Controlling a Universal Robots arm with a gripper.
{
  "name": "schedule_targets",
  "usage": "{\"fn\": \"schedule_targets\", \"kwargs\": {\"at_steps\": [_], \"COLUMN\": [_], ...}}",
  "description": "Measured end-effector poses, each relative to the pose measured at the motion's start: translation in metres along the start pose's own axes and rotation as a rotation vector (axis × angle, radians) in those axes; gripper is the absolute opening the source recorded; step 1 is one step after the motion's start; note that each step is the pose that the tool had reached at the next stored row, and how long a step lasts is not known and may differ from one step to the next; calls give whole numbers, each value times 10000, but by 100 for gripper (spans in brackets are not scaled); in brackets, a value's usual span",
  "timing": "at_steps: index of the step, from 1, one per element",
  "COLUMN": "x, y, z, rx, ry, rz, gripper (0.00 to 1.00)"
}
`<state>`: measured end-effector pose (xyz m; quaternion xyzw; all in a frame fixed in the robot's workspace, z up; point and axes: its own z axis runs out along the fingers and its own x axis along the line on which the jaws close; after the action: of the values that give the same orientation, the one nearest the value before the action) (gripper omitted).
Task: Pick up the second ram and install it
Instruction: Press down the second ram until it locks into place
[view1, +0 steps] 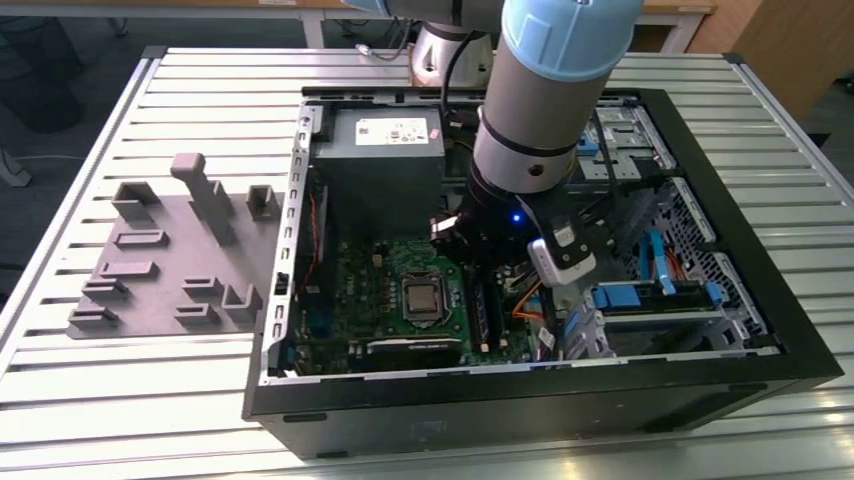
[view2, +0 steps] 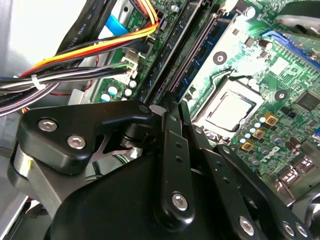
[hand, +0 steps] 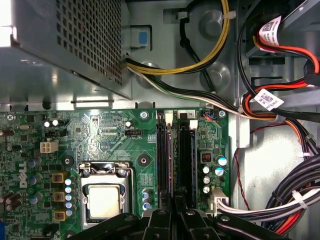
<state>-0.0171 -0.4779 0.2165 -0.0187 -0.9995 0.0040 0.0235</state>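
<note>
Inside the open computer case (view1: 747, 330): the arm reaches down over the motherboard (view1: 387, 290), between the power supply (view1: 380, 150) and the drive bay (view1: 661, 300).
Gripper (hand: 175, 212): low over the memory slots (hand: 175, 150), its fingers (view2: 172, 150) drawn close together edge to edge; whether a board sits pinched between them cannot be told, as the linkages cover the gap in both wrist views.
Second ram: not made out as a separate stick. One slot looks filled by a dark board in the first wrist view, but which stick that is cannot be settled.
Alignment: the fingers run lengthwise along the slots, judged to keep a slim board square to its socket.
Processor socket (hand: 104, 197): just beside the slots, uncovered.
Cables (hand: 280, 125): bundled toward the case wall, apart from the slots.
Grey fixture (view1: 167, 250): on the slatted table (view1: 80, 400) at the exterior view's left, well apart from the gripper, with no stick seen in it.
</note>
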Motion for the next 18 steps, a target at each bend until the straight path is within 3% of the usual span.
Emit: {"fn": "schedule_targets", "kwargs": {"at_steps": [18], "x": [3], "y": [0], "z": [-19], "rx": [-54], "ry": [2], "rz": [-38], "gripper": [14]}}
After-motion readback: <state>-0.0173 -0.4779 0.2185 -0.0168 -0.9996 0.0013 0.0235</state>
